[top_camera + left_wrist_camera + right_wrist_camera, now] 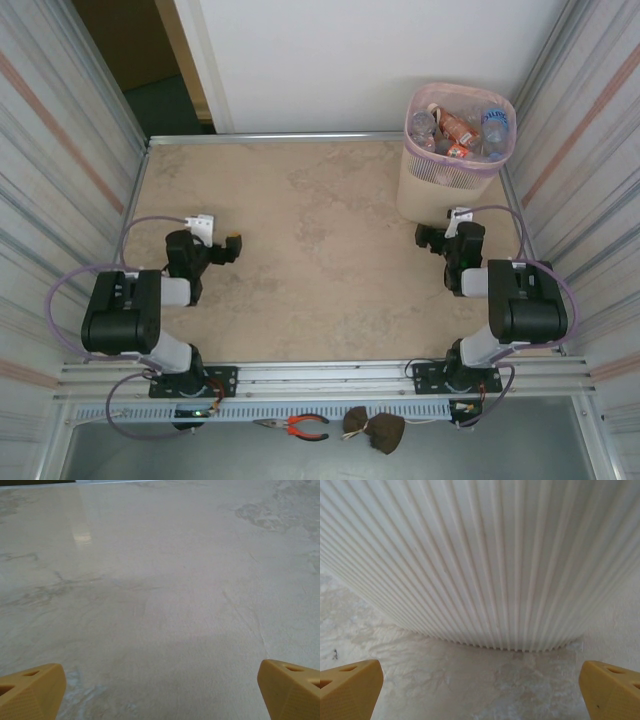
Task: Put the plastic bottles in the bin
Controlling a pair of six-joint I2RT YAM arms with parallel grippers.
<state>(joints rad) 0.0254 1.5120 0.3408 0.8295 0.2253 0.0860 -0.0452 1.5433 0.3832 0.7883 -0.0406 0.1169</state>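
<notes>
The pale pink bin [436,190] stands at the table's far right corner. Several plastic bottles [460,130], clear and brown with coloured labels, lie piled inside it up to the rim. My right gripper [445,230] sits just in front of the bin's base, open and empty. In the right wrist view, the bin's ribbed wall [485,555] is close ahead of the wide-apart yellow fingertips [350,690]. My left gripper [232,247] rests low at the left side, pointing toward the back, open and empty over bare table [160,580].
The marbled beige table [320,270] is bounded by corrugated metal walls [60,150] left and right and a white panel behind. On the ledge below the near rail [320,375] lie red-handled pliers [300,427] and a brown lump [378,430].
</notes>
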